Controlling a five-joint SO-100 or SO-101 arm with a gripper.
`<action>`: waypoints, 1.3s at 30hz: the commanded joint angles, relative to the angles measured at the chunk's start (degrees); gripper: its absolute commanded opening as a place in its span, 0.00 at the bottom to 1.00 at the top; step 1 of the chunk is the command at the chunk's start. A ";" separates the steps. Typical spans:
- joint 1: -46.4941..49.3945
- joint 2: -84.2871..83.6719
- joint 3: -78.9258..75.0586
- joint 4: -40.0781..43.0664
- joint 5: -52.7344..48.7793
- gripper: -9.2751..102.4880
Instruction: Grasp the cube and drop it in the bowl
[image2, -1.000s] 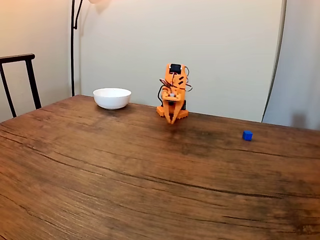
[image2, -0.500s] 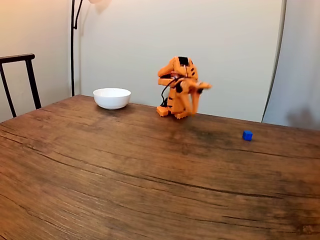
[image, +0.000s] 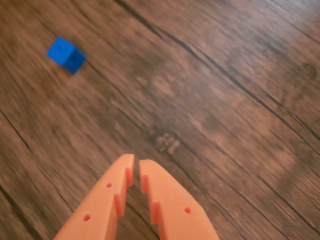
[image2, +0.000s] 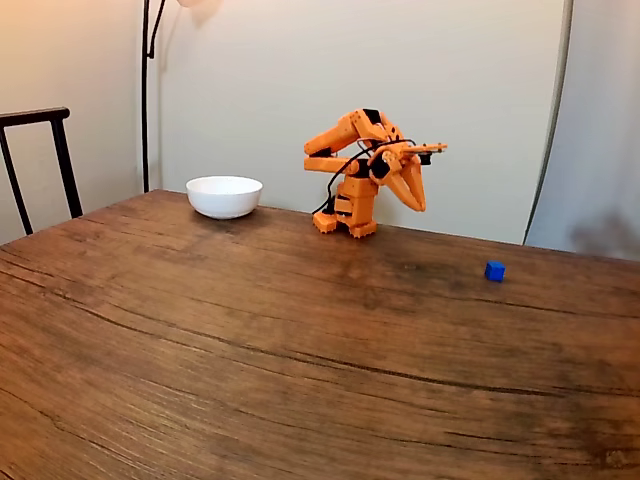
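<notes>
in the wrist view your gripper (image: 136, 165) comes in from the bottom edge, two orange fingers (image: 105, 200) nearly together with only a thin slit between their tips, and nothing sits in that slit. under it you see bare dark wood grain of the table (image: 225, 100), a little blurred. the cube (image: 66, 54) lies up in the top left of that view, bright blue, resting flat on the wood and well apart from the fingertips.

in the fixed view, the table (image2: 250, 360) fills the foreground with its long cracks and grain. farther back, on the right side, you find the cube (image2: 494, 270) alone on the wood, near the far edge. behind the middle of the table your orange arm (image2: 352, 175) stands on its base, bent over with the gripper (image2: 418, 203) held up in the air and pointing down and to the right, toward the cube's side but high above the wood and well short of it. the bowl (image2: 224, 196) sits to the left of the arm's base, white and upright. at the far left you can see a dark chair (image2: 40, 150) and a lamp pole (image2: 146, 90) against the pale wall (image2: 300, 60).
</notes>
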 joint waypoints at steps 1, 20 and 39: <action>-0.26 -0.18 -2.81 -2.99 -0.70 0.08; -3.69 -37.62 -34.72 -3.78 -5.10 0.08; -9.40 -73.30 -57.22 -3.78 -19.69 0.08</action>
